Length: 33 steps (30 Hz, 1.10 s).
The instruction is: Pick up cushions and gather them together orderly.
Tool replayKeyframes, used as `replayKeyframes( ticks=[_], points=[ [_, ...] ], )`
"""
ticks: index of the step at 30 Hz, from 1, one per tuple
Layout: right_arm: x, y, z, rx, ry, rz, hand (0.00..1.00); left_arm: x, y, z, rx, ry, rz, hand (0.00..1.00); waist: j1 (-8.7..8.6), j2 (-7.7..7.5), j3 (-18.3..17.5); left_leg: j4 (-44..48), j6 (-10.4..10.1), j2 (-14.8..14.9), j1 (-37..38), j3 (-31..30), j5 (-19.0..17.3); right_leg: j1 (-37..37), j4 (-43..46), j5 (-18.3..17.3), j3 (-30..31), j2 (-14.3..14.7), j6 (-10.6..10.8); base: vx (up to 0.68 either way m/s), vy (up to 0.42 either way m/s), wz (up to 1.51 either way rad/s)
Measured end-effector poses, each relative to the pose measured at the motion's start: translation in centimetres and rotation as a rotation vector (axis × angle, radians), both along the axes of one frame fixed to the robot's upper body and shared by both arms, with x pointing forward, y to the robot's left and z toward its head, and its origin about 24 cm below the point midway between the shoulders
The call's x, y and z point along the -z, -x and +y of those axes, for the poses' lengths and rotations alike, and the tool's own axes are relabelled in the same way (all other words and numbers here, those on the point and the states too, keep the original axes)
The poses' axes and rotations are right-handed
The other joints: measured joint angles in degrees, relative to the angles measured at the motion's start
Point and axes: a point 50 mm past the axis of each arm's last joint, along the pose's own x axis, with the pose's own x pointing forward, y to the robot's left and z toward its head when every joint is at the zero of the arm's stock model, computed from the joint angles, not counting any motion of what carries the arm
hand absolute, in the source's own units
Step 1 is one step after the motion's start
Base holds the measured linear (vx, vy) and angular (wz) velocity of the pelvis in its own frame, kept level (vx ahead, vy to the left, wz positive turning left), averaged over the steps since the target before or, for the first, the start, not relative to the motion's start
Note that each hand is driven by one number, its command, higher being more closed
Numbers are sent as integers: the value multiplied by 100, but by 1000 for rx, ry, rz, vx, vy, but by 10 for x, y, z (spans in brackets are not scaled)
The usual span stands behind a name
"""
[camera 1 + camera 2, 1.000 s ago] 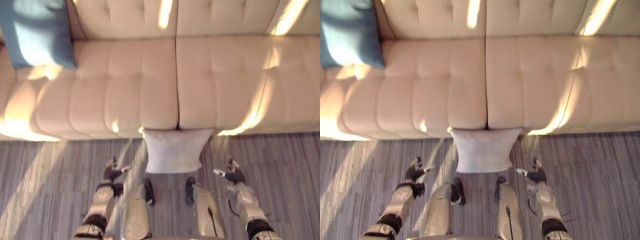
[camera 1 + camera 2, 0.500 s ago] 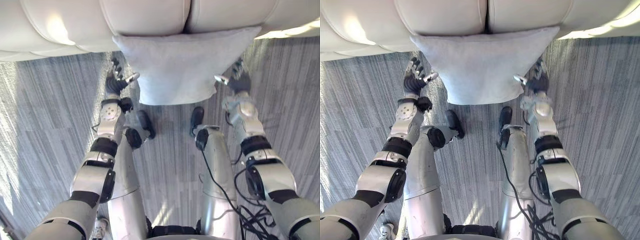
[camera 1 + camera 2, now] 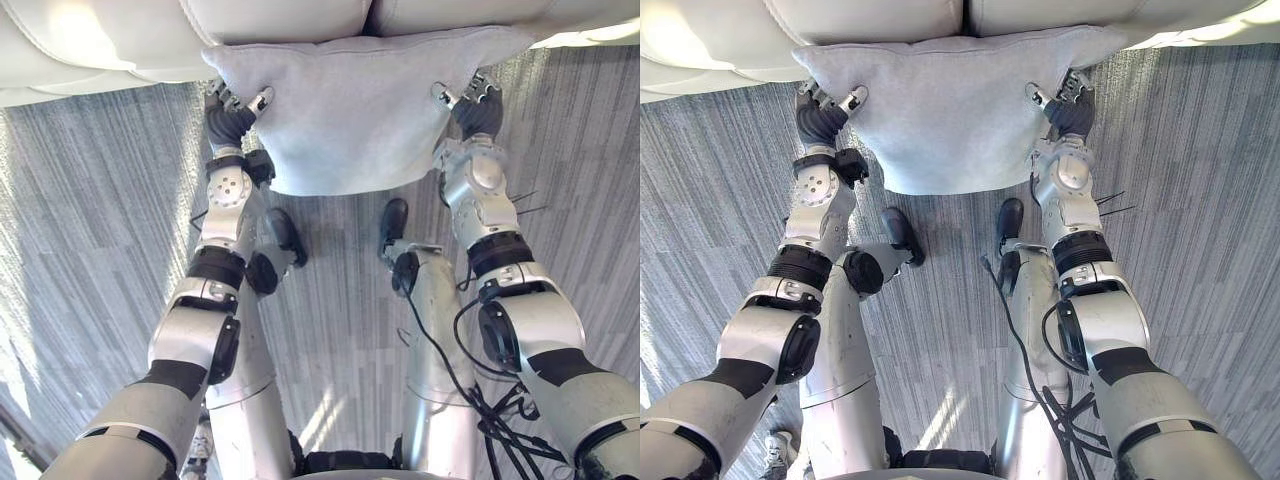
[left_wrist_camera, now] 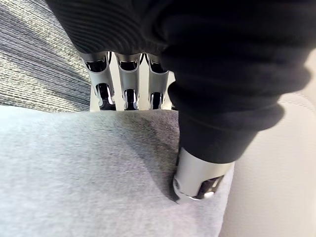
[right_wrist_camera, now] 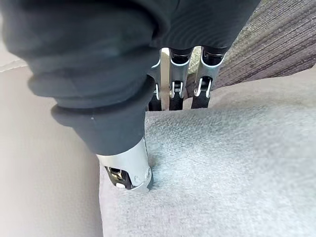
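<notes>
My worry is the grip: each hand has only a thin edge of the grey cushion (image 3: pixel 350 110), so on a lift the soft fabric could slip from one pinch and the cushion would swing or drop to the floor (image 3: pixel 90 220). The left hand (image 3: pixel 232 118) nips one side, thumb (image 4: pixel 197 180) dug into the face, fingers (image 4: pixel 129 84) behind. The right hand (image 3: pixel 478 108) mirrors it. The cushion stands between them, against the sofa (image 3: pixel 280 20) past the fingertips.

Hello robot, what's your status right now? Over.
Pinching with left hand and right hand, one on each side edge of the grey cushion. Cushion leans against the sofa front. Nothing in the way.
</notes>
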Motion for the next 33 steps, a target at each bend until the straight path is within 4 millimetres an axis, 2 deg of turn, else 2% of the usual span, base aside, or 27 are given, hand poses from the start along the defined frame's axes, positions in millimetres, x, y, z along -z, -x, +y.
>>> replayKeyframes(
  ticks=[5,8,10,11,12,13,16,18,19,20,22,24,28,30,33],
  points=[
    [9,18,8,-42,-52,-94,100,-5,21,-4,19,22,-116,100,-87,-3,-15,-260,-48,-4,646,-26,28,691,-296,20,-85,23,-55,-82,-12,2],
    [24,35,8,-55,-86,-130,100,9,39,-14,49,21,-155,100,-82,-7,-19,-780,-157,-37,1493,83,69,1523,-787,53,-142,38,-101,-38,-60,6],
    [50,51,5,-51,-105,-104,100,34,55,-23,85,36,-127,100,-68,-10,-26,-1235,-213,-100,2438,140,141,2468,-1202,38,-226,36,-134,75,-84,9],
    [62,56,4,-48,-112,-78,100,47,60,-26,94,42,-102,100,-60,-9,-239,-1354,-222,-113,2549,154,144,2580,-1315,35,-244,42,-139,119,-83,3],
    [92,69,4,-39,-119,-11,100,77,73,-31,108,54,-30,100,-39,-8,-1060,-1560,-284,-142,2481,194,187,2512,-1528,39,-267,53,-136,183,-67,3],
    [102,83,2,-37,-119,-2,100,89,84,-34,122,65,-8,100,-22,-1,-1138,-1791,-316,-198,2953,233,197,2976,-1725,33,-287,47,-130,265,-50,2],
    [116,110,-1,-25,-73,10,100,113,103,-33,131,89,50,100,-13,-9,-1181,-2324,-355,-295,4067,356,213,4076,-2226,34,-411,3,-129,228,-6,5],
    [128,140,0,-29,-18,22,100,138,130,-28,137,97,112,100,-20,-11,-1544,-2965,-443,-451,4919,429,264,4927,-2794,29,-479,-22,-103,279,5,14],
    [131,146,1,-35,-7,29,100,144,136,-27,138,100,132,100,-19,-23,-1636,-3133,-483,-508,5119,438,291,5116,-2962,33,-481,-30,-78,268,3,7],
    [139,155,1,-42,20,51,100,158,147,-23,133,101,179,100,-23,-21,-1852,-3457,-556,-595,5464,465,348,5445,-3255,61,-482,-30,-32,204,9,3],
    [149,160,3,-60,63,88,100,176,161,-19,127,96,248,100,-38,-9,-2138,-3859,-571,-718,5818,476,440,5802,-3635,143,-484,-32,36,185,19,3],
    [159,162,9,-89,102,135,100,190,173,-14,118,88,308,100,-74,8,-2234,-4326,-583,-834,6284,540,590,6291,-4161,338,-496,-2,61,176,22,-2],
    [171,168,14,-124,164,194,100,206,190,-9,106,86,384,100,-89,18,-2406,-4892,-591,-984,6908,664,656,6901,-4820,563,-391,31,94,143,49,-13],
    [172,168,15,-131,173,200,100,209,193,-9,105,87,400,100,-89,20,-2480,-5065,-591,-1060,7145,673,653,7031,-4844,609,-290,23,83,125,90,-16],
    [172,167,15,-131,182,201,100,208,194,-13,126,81,403,100,-81,31,-2488,-5192,-534,-1123,7450,668,595,6866,-4078,608,-153,-20,83,57,99,-7]
  ],
)
